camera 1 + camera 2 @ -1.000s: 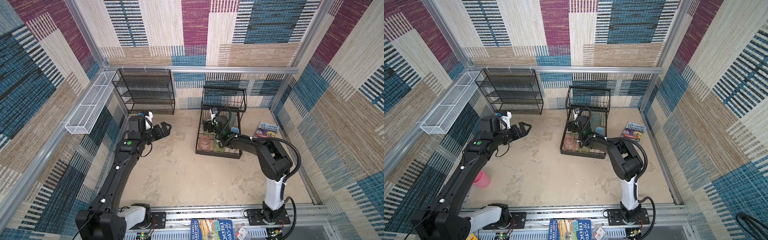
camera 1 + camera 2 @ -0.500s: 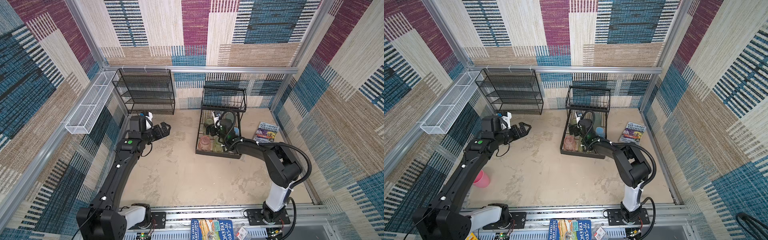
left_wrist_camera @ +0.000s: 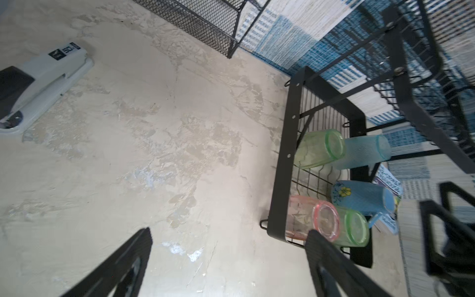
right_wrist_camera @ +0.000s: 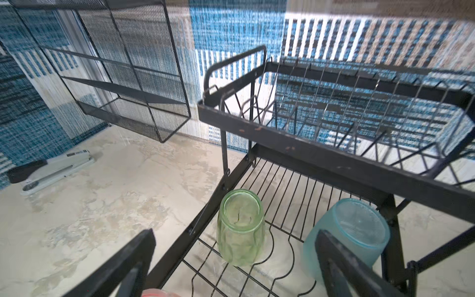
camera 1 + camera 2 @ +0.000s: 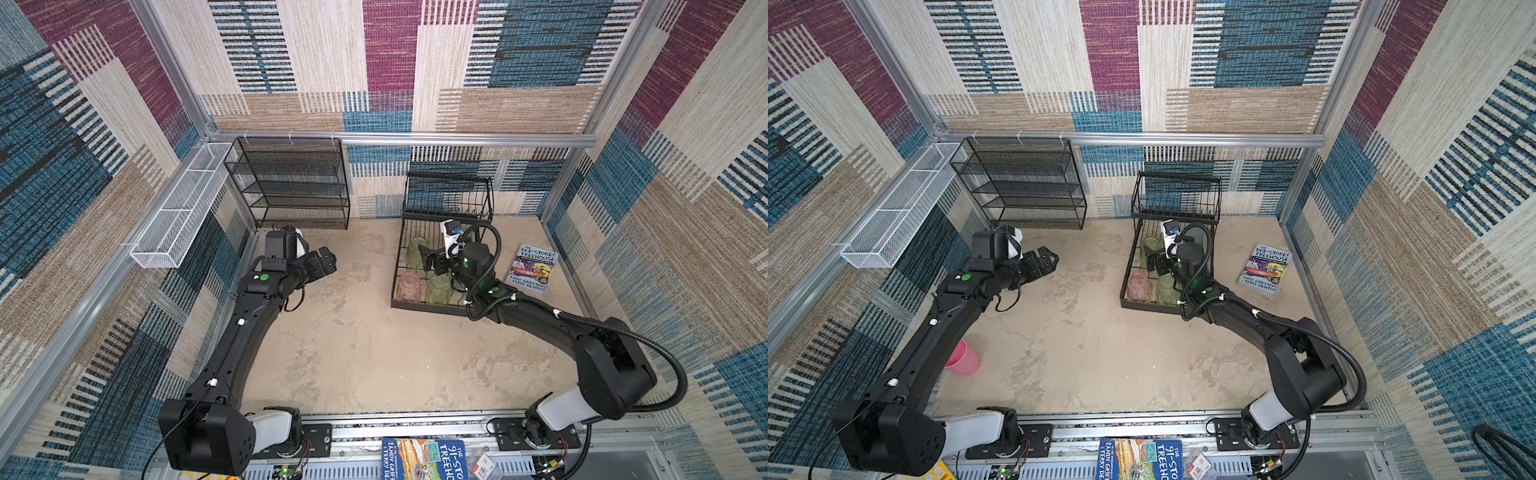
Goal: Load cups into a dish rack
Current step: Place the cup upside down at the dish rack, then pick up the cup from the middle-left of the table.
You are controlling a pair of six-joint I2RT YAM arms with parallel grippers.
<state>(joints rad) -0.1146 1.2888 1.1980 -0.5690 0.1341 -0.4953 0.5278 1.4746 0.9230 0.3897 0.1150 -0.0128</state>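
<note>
The black wire dish rack (image 5: 428, 308) (image 5: 1150, 306) stands at the back right. Its lower tray holds upside-down cups: a green tumbler (image 4: 240, 226) (image 3: 318, 149), a teal one (image 4: 352, 236) (image 3: 365, 151), a light-blue mug (image 3: 362, 196), a peach-pink tumbler (image 3: 313, 221) (image 5: 409, 286) and a second green one (image 3: 352, 227). An opaque pink cup (image 5: 962, 358) stands on the floor beside the left arm. My right gripper (image 4: 236, 235) (image 5: 430, 262) hovers open and empty over the lower tray. My left gripper (image 3: 228, 234) (image 5: 328, 262) hangs open and empty over bare floor left of the rack.
A black mesh shelf unit (image 5: 291, 183) stands at the back wall. A white mesh basket (image 5: 178, 212) hangs on the left wall. A book (image 5: 534, 268) lies right of the rack, and a stapler (image 3: 43, 84) lies on the floor near the shelf unit.
The right gripper has drawn back a little from the rack's rear toward its front, and its elbow has swung out to the right. The left arm has hardly moved.
</note>
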